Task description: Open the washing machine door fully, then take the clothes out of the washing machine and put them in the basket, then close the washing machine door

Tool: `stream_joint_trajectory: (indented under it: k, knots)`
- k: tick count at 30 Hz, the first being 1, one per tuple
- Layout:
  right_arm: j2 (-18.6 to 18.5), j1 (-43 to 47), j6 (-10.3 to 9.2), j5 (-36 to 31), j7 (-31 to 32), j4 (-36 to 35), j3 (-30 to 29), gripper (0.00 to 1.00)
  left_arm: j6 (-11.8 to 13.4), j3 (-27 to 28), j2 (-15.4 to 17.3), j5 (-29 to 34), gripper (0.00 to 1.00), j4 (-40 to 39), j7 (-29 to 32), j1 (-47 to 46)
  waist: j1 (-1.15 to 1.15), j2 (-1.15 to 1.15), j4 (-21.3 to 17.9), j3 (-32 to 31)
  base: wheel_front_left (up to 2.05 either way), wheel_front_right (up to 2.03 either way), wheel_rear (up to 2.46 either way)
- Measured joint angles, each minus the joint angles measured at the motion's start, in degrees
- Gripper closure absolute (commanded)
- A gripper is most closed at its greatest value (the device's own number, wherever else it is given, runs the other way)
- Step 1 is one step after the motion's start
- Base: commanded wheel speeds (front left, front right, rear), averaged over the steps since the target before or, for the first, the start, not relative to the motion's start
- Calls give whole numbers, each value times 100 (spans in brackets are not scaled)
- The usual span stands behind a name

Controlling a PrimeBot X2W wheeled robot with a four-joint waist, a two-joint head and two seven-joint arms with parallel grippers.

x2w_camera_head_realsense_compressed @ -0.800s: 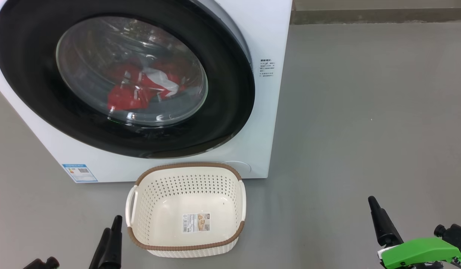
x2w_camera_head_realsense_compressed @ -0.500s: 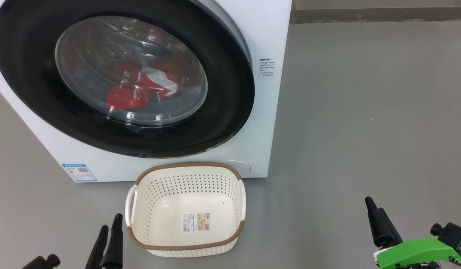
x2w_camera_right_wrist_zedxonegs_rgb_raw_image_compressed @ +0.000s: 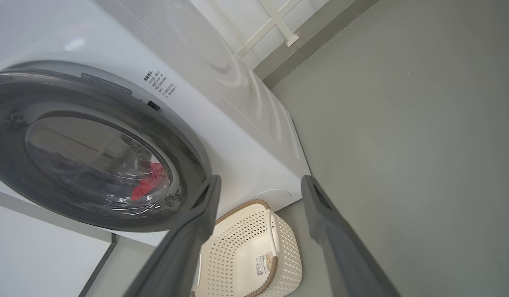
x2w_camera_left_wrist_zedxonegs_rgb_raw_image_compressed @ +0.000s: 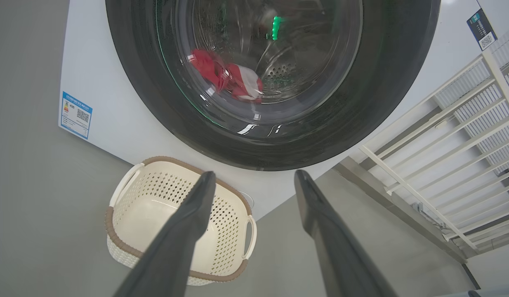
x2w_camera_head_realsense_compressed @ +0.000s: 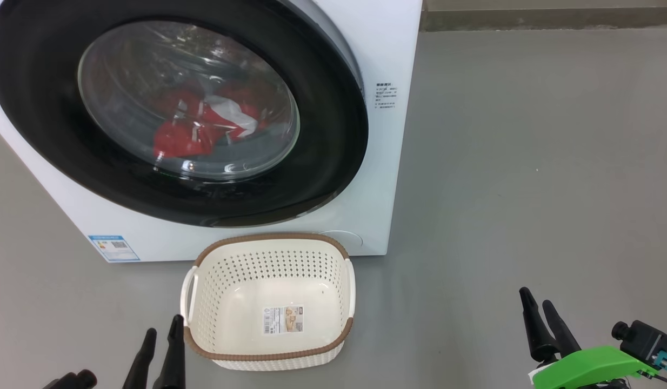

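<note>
One big white washing machine [x2w_camera_head_realsense_compressed: 382, 178] stands on the grey floor [x2w_camera_head_realsense_compressed: 528, 162] and takes up the upper left of the head view. Its round door [x2w_camera_head_realsense_compressed: 322, 162], with a wide glossy black rim and a bulging glass window, sits closed against the front panel. Just in front of the machine, below the door's lower edge, the cream perforated basket [x2w_camera_head_realsense_compressed: 268, 237] with a brown rim stands upright on the floor. It holds nothing but a paper label [x2w_camera_head_realsense_compressed: 283, 320] on its bottom. Behind the door glass the clothes [x2w_camera_head_realsense_compressed: 177, 143] lie low in the drum, a red heap with a white patch.

The left fingers [x2w_camera_head_realsense_compressed: 174, 346] rise at the lower left, just beside the basket's left handle. They are spread apart and hold nothing. The right fingers [x2w_camera_head_realsense_compressed: 532, 329] rise at the lower right, well apart from the basket, also spread and bare, above a green wrist part [x2w_camera_head_realsense_compressed: 587, 364]. A small blue sticker [x2w_camera_head_realsense_compressed: 113, 247] sits on the machine's lower left corner, and small printed text [x2w_camera_head_realsense_compressed: 385, 96] sits right of the door.
</note>
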Motion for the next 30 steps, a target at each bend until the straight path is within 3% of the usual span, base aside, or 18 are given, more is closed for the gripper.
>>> stream_joint_trajectory:
  k: [30]
  knots:
    - [-30,108,7,-1618,-458,69,231,0,-7,-75,9,1811,0,-110,-458,114,0,0,-30,-33,0,0,0]
